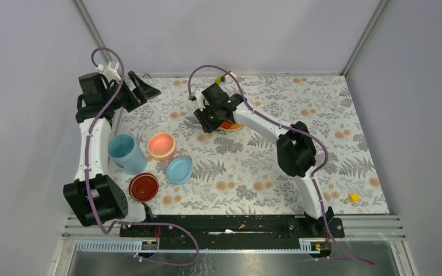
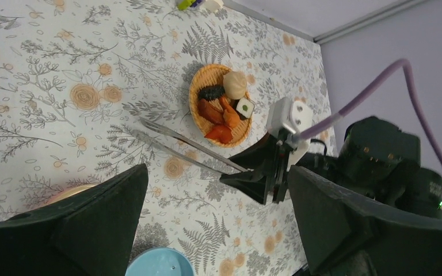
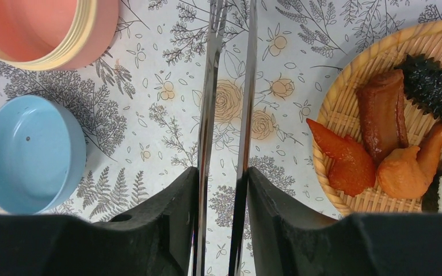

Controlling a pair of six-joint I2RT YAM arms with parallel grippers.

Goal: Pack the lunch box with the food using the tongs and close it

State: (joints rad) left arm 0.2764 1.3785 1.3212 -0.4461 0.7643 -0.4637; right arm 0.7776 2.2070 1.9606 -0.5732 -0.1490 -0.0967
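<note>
The tongs (image 3: 208, 86) are held above the table (image 3: 149, 121) just beside the plate (image 3: 335, 109). Both arms are running between the right gripper (image 3: 221, 178) fingers, which are sitting narrow and seemingly touching them. Squeezing evenly and holding level is probably what is needed. The left gripper (image 1: 133, 87) is hanging wide, holding nothing.

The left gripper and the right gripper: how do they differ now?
The left gripper is wide open and empty; the right gripper is closed on the tongs. The left gripper hangs over the far left corner of the table; the right gripper is beside the woven plate. Both have black fingers.
</note>
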